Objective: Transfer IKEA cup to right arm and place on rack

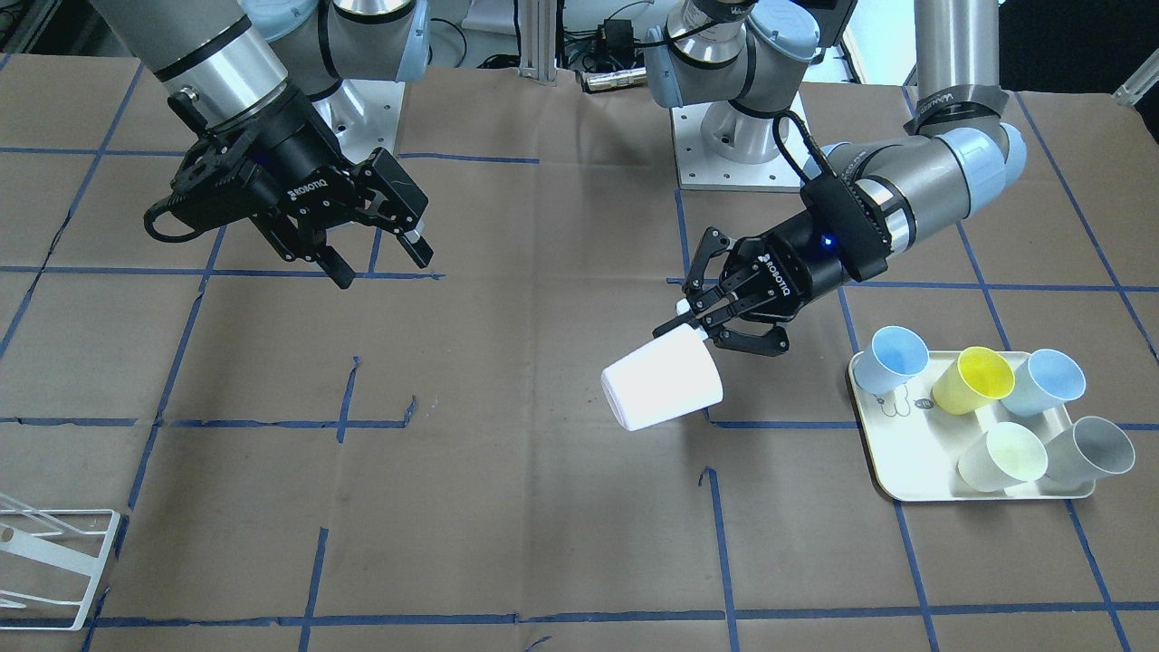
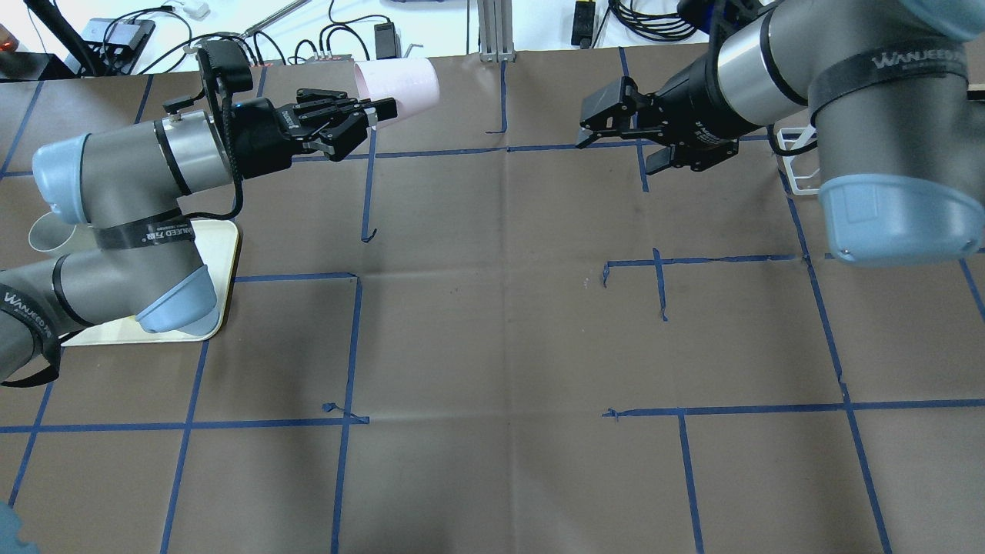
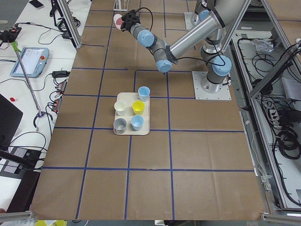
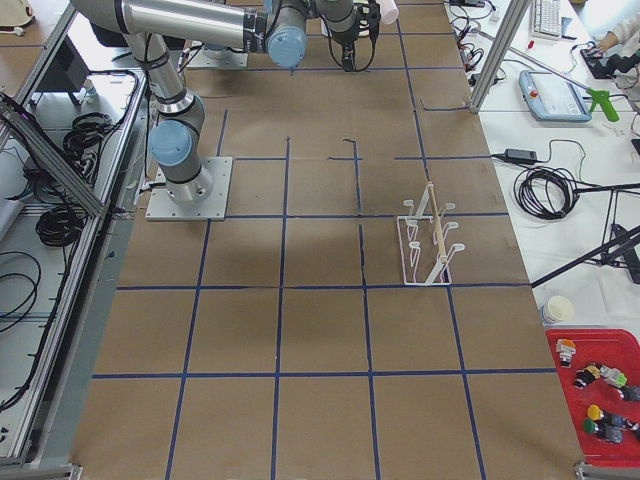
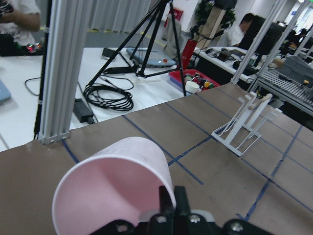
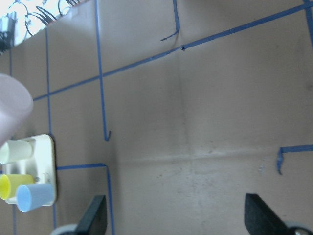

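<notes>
My left gripper [image 1: 695, 328] is shut on the rim of a pale pink cup [image 1: 661, 385] and holds it tilted above the table; both also show in the overhead view, the gripper [image 2: 377, 111] and the cup [image 2: 396, 85]. In the left wrist view the cup [image 5: 112, 181] fills the lower left. My right gripper [image 2: 616, 135] is open and empty, well apart from the cup, with its jaws spread towards it; it also shows in the front view [image 1: 385, 263]. The white wire rack [image 1: 45, 566] stands at the table's edge in front of the right arm [image 2: 796, 158].
A cream tray [image 1: 905, 462] holds several cups in blue, yellow, pale green and grey, beside my left arm. In the overhead view my left arm covers most of the tray [image 2: 223, 254]. Blue tape lines cross the brown table.
</notes>
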